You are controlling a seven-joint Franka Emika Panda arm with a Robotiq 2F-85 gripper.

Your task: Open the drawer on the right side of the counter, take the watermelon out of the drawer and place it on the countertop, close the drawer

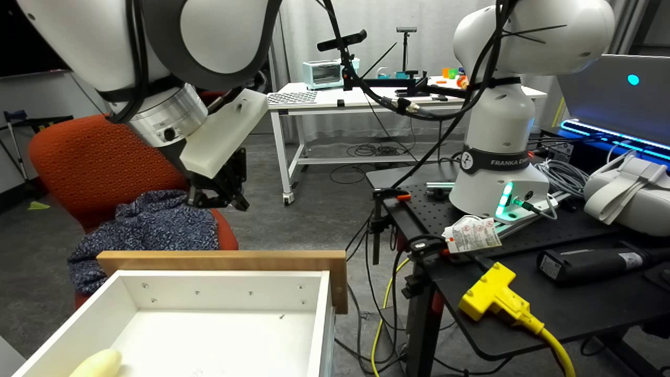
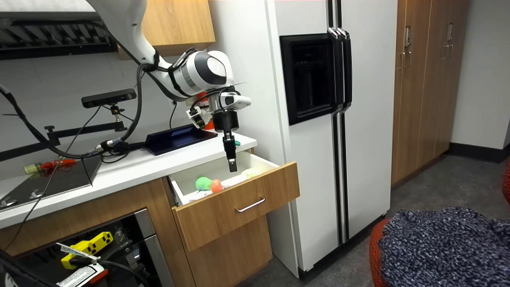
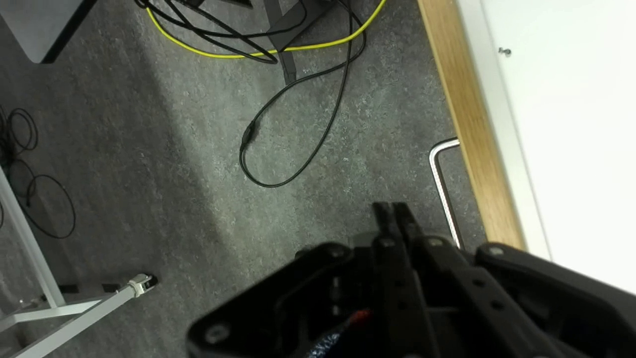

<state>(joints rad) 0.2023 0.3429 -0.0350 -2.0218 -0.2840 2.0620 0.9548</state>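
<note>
In an exterior view, the fridge [image 2: 310, 163] stands right of the drawer [image 2: 223, 221], the cooktop [image 2: 71, 177] left. Toys [image 2: 203, 183] lie inside the drawer.

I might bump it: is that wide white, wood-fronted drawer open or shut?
Open: the drawer juts out beyond the white countertop, its white interior showing.

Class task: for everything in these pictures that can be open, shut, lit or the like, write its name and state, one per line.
Drawer: pulled open
Gripper: shut, holding nothing
Refrigerator doors: shut
Tall wooden cabinet doors: shut
Laptop: open, lid logo lit
Robot base light: glowing green
Knitted cloth: crumpled on the orange chair
Cooktop: on or off, cannot tell
</note>
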